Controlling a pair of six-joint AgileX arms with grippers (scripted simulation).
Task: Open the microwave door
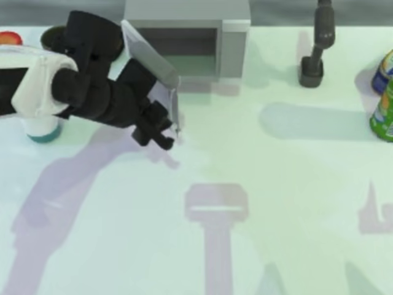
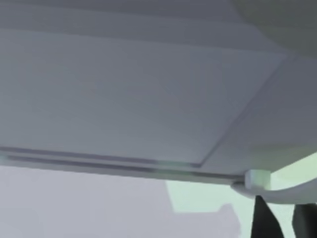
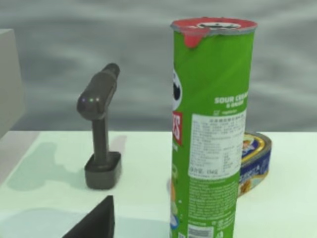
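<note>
The pale greenish bench [image 1: 258, 203] carries a small boxy silver-grey microwave [image 1: 187, 18] at its far edge, cavity exposed, with the grey control panel strip [image 1: 234, 52] on its right. The flat silver-framed microwave door [image 1: 150, 58] stands swung out toward the left, its pale handle edge [image 1: 175, 110] nearest the front. My left arm reaches in from the left; the left pincer [image 1: 167, 132] sits at that handle edge, though I cannot tell how its fingers stand. A green crisp tube [image 3: 210, 129], a dark handheld tool on a base [image 1: 314, 49] and a blue tin [image 3: 255, 158] stand right.
</note>
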